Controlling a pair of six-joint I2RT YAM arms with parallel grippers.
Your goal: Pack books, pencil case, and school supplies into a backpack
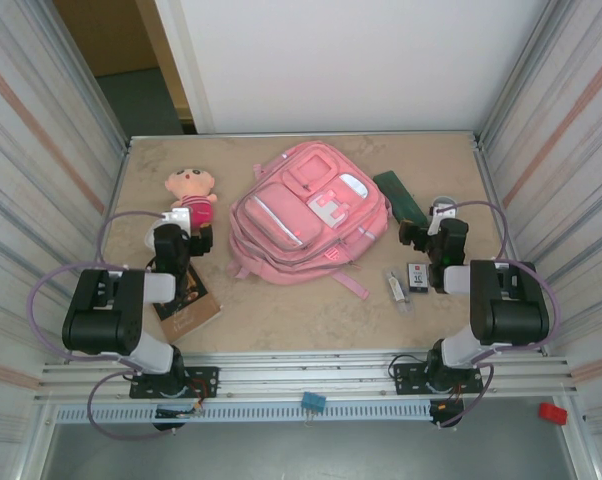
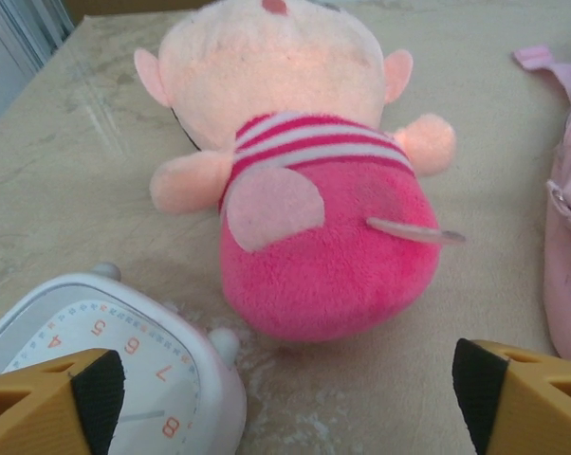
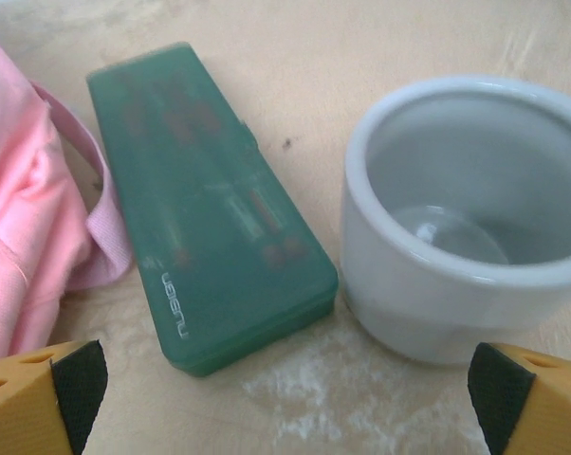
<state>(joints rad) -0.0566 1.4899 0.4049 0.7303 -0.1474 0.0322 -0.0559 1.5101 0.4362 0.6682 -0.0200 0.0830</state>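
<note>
Found on the counter (image 1: 281, 320): every item for packing, nothing stowed.

Observed at centre of the overhead view: backpack (image 1: 309, 213), lying flat with front pockets up and no mouth showing open. Judged to need unzipping before anything goes in.

Noted at lower left: book (image 1: 189, 305), flat, partly under the left arm, well apart from the backpack.

Recorded at upper left: plush doll (image 2: 314, 209), not for packing, directly ahead of the left claw (image 2: 290, 398). Jaws wide, gripping nothing. Just beside the doll, at lower left of the wrist view: white clock (image 2: 124, 351), in that claw's way.

Logged at upper right: pencil case (image 3: 210, 204), flat, with a backpack strap against its left edge. Faced by the right claw (image 3: 287, 384), spread fully and empty, seemingly lined up for a pick.

Flagged just right of the case: pale cup (image 3: 466, 218), likely to foul the right finger.

Seen at lower right, beside the right arm: white tube (image 1: 395, 289) and black rectangle (image 1: 417, 277), untouched.
</note>
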